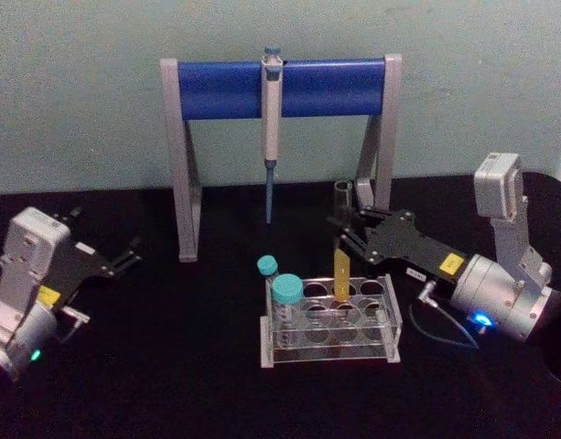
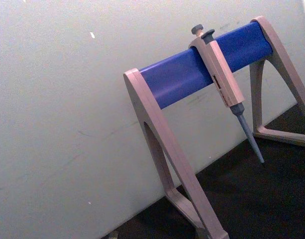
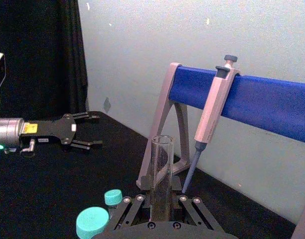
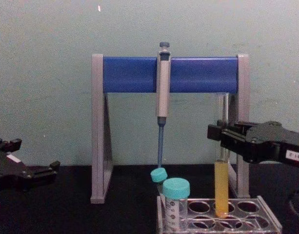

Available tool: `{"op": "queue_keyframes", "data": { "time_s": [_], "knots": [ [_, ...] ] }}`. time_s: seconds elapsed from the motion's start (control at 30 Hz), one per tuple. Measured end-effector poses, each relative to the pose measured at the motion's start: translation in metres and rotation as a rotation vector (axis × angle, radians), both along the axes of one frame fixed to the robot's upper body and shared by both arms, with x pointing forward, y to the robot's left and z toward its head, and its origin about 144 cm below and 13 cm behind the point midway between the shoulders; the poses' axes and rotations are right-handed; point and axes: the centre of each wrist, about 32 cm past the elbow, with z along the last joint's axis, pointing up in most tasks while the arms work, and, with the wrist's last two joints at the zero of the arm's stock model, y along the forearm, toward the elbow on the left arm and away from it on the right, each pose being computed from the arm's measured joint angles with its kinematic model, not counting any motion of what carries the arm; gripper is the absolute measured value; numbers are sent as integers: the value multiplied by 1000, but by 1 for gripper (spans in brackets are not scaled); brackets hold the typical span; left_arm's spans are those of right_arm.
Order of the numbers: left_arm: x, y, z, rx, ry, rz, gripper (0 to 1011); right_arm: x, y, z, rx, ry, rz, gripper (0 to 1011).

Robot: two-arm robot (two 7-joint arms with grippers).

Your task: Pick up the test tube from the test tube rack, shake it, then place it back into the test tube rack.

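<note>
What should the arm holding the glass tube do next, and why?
Probably lower it straight down into the rack, then let go. The right gripper is closed on the test tube, whose yellow-filled lower end sits in a back-row hole of the test tube rack; moving sideways could drag the rack. The left gripper rests open, aside.

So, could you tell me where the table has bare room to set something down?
Widest bare table lies between the left claw and the test tube rack, in front of the pipette stand. Crowded: right of the rack, where the right claw grips the test tube and a cable lies.
</note>
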Motion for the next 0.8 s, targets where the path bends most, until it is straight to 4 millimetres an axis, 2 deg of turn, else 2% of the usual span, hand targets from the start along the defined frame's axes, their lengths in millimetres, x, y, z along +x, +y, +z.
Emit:
{"op": "queue_keyframes", "data": {
  "time_s": [0.8],
  "knots": [
    [0,0,0,0,0,0,1002,3,3,-7,-41,42,7,229]
  ]
}}
